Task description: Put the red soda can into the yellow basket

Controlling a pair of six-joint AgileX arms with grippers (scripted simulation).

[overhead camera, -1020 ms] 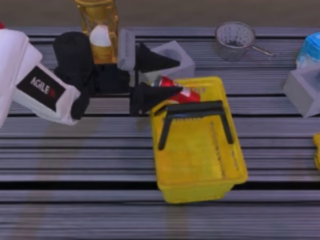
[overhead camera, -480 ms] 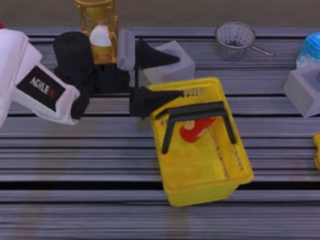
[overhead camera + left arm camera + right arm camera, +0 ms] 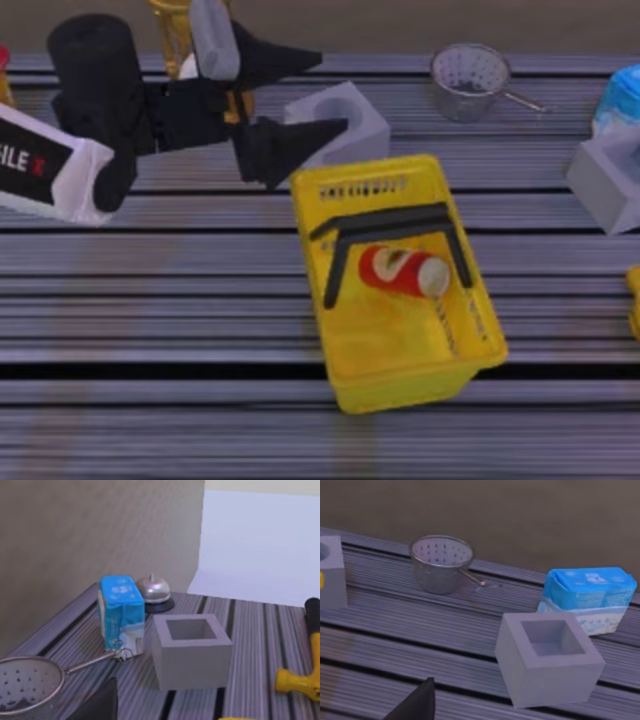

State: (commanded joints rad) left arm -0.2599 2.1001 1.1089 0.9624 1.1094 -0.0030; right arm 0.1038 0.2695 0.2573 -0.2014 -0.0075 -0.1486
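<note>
Inside the yellow basket (image 3: 470, 345) the red soda can (image 3: 403, 271) now lies flat, the left hand (image 3: 325, 92) wide and withdrawn.

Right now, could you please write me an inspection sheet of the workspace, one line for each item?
Surface: grey slatted table.
Job's things: red soda can lies on its side inside the yellow basket, under the black handle.
Clutter: metal strainer, two grey hollow blocks, blue carton, hourglass partly hidden by the arm, silver bell, yellow hammer.
Claws: left claw open, empty, above the table beside the basket's far left corner; right claw is hardly in view, state unknown.
Cables: nothing seen.
Surroundings: plain wall behind the table.
</note>
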